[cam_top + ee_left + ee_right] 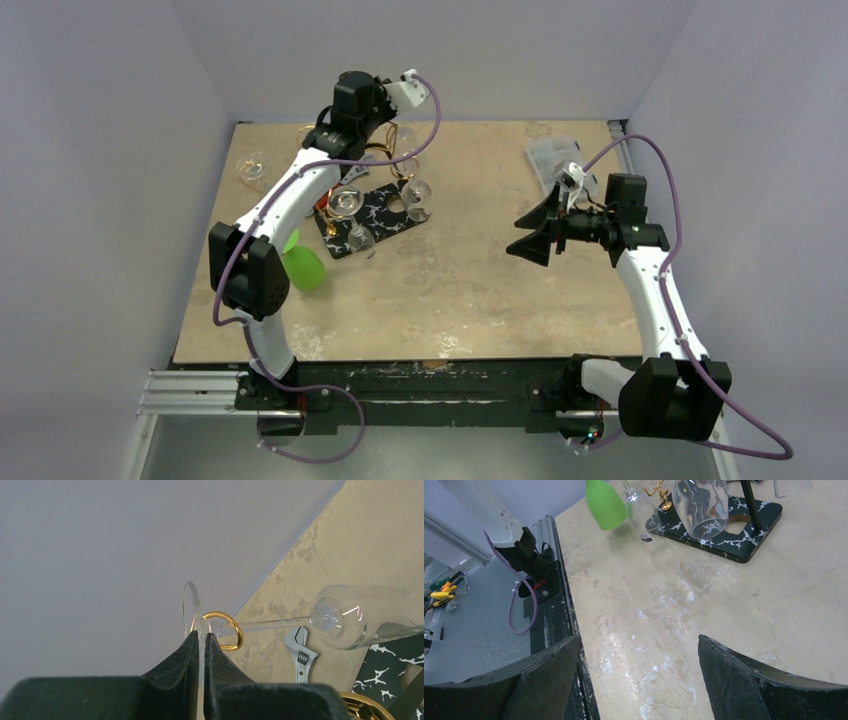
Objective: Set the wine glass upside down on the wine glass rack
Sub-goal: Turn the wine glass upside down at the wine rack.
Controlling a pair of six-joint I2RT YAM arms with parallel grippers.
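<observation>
Wall (100, 555) — gripped wine glass (344, 617) (left wrist)

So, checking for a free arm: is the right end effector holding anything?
No, the right end effector stands wide open above the table, with nothing in it.

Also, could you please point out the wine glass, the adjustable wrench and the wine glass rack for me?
wine glass (270, 624): left wrist view, on its stem.
adjustable wrench (300, 653): left wrist view, on its head.
wine glass rack (240, 632): left wrist view, on a gold loop.
</observation>
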